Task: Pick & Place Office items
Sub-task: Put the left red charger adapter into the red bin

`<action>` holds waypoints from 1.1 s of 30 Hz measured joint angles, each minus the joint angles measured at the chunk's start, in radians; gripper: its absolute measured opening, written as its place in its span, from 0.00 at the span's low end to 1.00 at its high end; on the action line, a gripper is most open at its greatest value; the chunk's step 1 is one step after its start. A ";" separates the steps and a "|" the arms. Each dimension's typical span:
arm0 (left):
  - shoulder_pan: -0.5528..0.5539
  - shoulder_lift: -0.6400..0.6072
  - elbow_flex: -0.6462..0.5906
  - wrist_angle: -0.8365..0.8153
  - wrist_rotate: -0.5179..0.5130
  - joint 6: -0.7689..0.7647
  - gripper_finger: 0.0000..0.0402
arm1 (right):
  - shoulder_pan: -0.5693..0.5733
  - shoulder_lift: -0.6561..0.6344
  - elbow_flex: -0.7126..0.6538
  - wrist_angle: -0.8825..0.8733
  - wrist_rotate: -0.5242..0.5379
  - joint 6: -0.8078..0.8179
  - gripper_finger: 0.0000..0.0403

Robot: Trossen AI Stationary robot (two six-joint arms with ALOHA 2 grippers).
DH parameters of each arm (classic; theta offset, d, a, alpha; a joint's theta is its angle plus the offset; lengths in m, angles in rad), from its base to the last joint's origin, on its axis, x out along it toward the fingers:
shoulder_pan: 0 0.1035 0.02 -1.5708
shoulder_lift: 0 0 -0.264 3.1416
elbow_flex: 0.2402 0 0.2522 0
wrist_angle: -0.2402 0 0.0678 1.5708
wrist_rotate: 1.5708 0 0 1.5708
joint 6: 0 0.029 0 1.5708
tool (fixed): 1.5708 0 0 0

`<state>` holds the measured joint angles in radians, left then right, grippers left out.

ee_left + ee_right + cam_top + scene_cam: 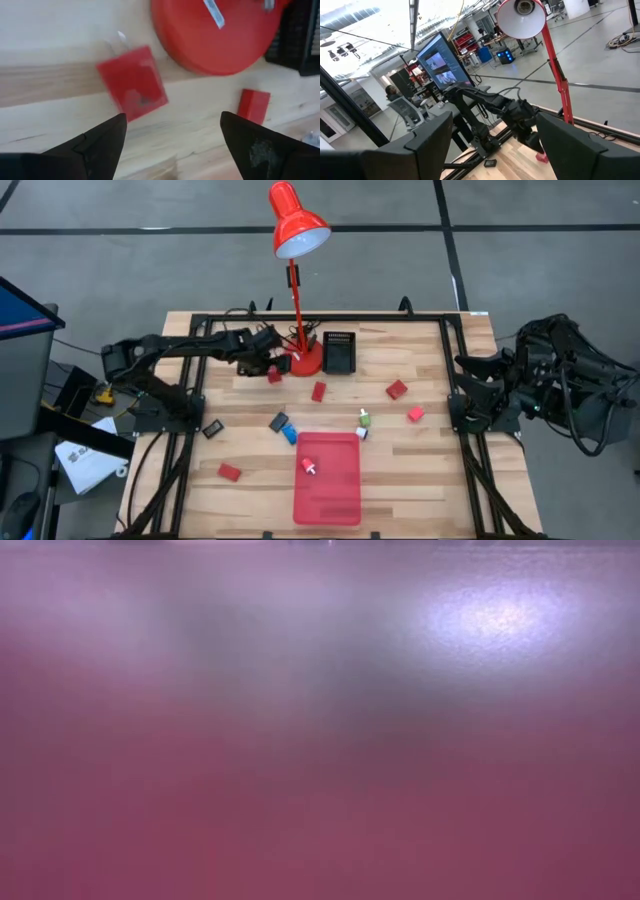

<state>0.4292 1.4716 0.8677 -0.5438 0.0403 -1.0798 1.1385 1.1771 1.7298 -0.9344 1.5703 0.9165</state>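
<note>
Left gripper (268, 366) spread above red block (274, 376), hemmed by lamp base (305, 363) at right. Red tray (328, 505) holds one white-red piece (309, 467). Right gripper (495, 150) spread, parked off right edge.

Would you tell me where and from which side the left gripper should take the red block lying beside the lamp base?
Come straight down on the red block with the open left gripper, closing on its two long flat sides. It lies flat, clear of the lamp base, so both sides look free.
</note>
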 joint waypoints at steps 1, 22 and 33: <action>-0.004 0.017 0.000 0.015 0.007 0.000 0.80 | 0.000 0.001 0.000 0.000 0.000 0.000 0.70; 0.007 0.120 0.006 0.036 -0.038 -0.001 0.81 | 0.000 0.008 0.000 0.033 0.000 0.000 0.70; 0.010 0.113 -0.011 -0.011 -0.058 0.002 0.81 | 0.000 0.022 0.000 0.042 -0.001 0.000 0.70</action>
<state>0.4389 1.5849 0.8566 -0.5552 -0.0181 -1.0779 1.1385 1.1995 1.7298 -0.8920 1.5695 0.9161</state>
